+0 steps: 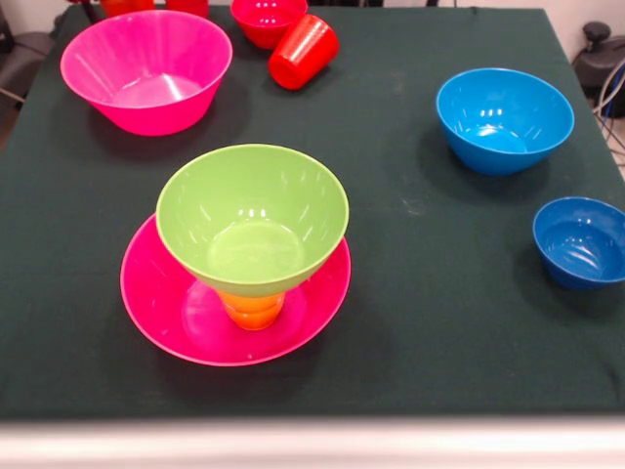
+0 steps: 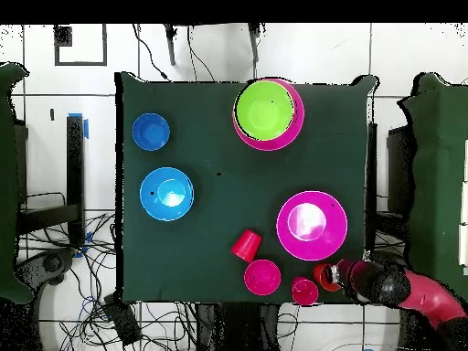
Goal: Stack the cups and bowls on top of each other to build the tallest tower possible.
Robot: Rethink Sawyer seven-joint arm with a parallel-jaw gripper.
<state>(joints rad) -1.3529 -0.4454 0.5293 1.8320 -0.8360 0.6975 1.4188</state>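
Observation:
The tower stands near the table's front in the front view: a wide pink bowl [image 1: 166, 322], a yellow-orange cup [image 1: 252, 309] in it, and a lime green bowl [image 1: 252, 220] upright on the cup. From overhead the green bowl [image 2: 265, 110] covers most of the pink one [image 2: 289, 135]. A second pink bowl [image 1: 146, 68], a light blue bowl [image 1: 505, 117], a small dark blue bowl [image 1: 581, 241] and a small red bowl [image 1: 269, 18] stand apart. A red cup [image 1: 305, 51] lies on its side. My gripper [image 2: 342, 272] is at the table's edge, against an orange-red cup [image 2: 325, 274].
Another red cup [image 2: 304, 291] stands beside the small red bowl [image 2: 262, 276] near the robot's edge. The two cups show only as tops at the front view's upper edge [image 1: 125, 6]. The table is covered in dark green cloth [image 1: 420, 322]. Cables lie on the floor around it.

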